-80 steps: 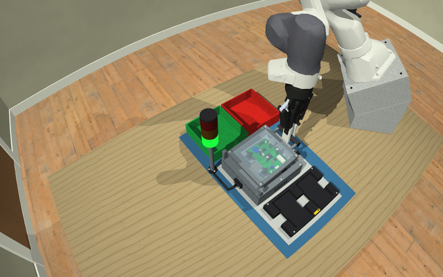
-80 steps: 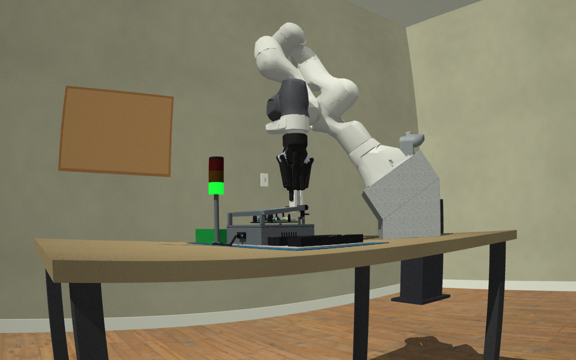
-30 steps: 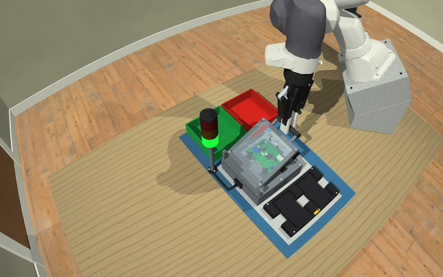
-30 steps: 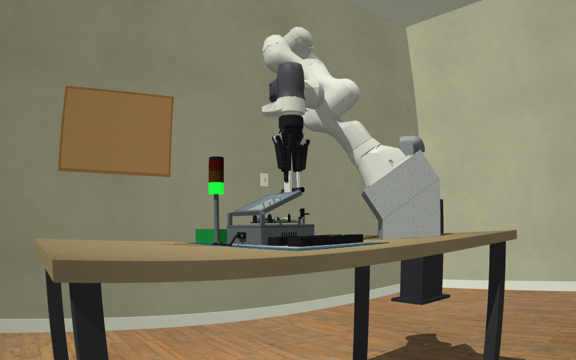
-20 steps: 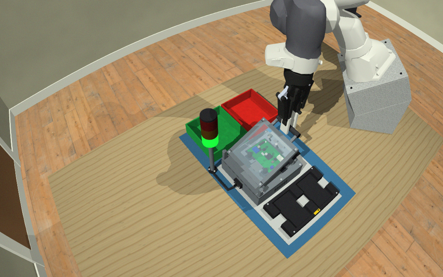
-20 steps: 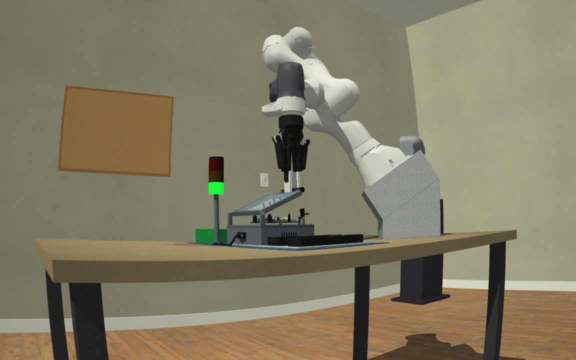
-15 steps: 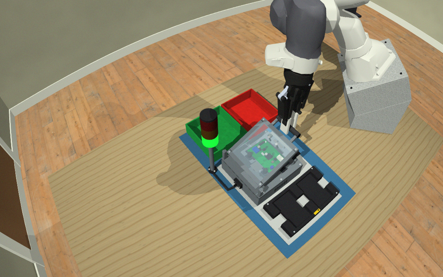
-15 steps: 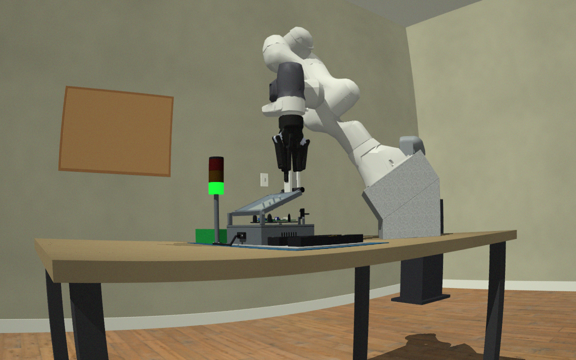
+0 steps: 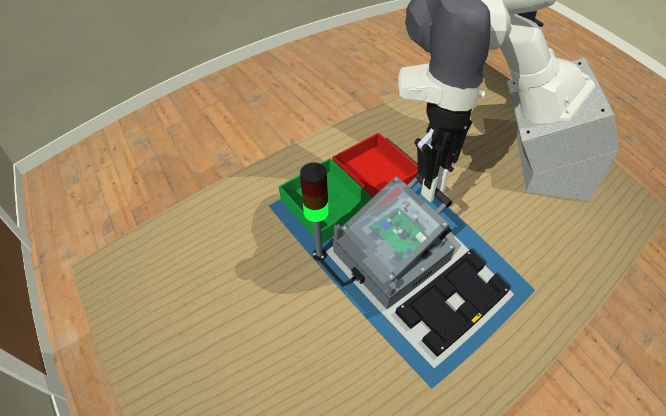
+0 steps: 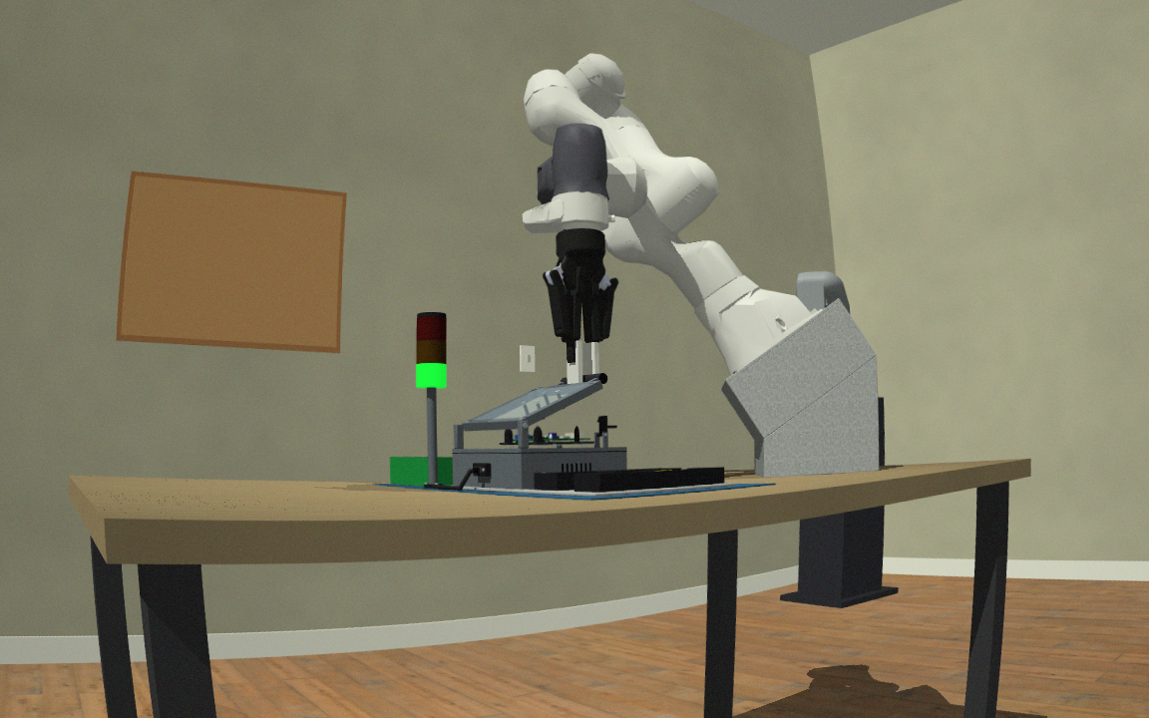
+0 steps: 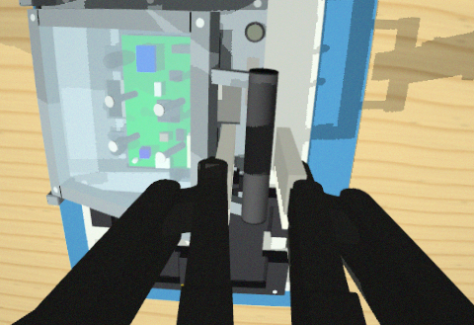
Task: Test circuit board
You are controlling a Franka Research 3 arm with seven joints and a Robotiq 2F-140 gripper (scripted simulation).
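Wrist view: gripper [image 11: 256, 190] jaws slightly apart, straddling the lid handle [image 11: 259, 141] without clamping; lid [image 9: 395, 227] tilted open, signal tower [image 9: 314, 193] glowing green.

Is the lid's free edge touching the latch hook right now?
Apart. The exterior view shows the lid tilted up on its hinge, its handle edge raised well above the latch hook on the tester.
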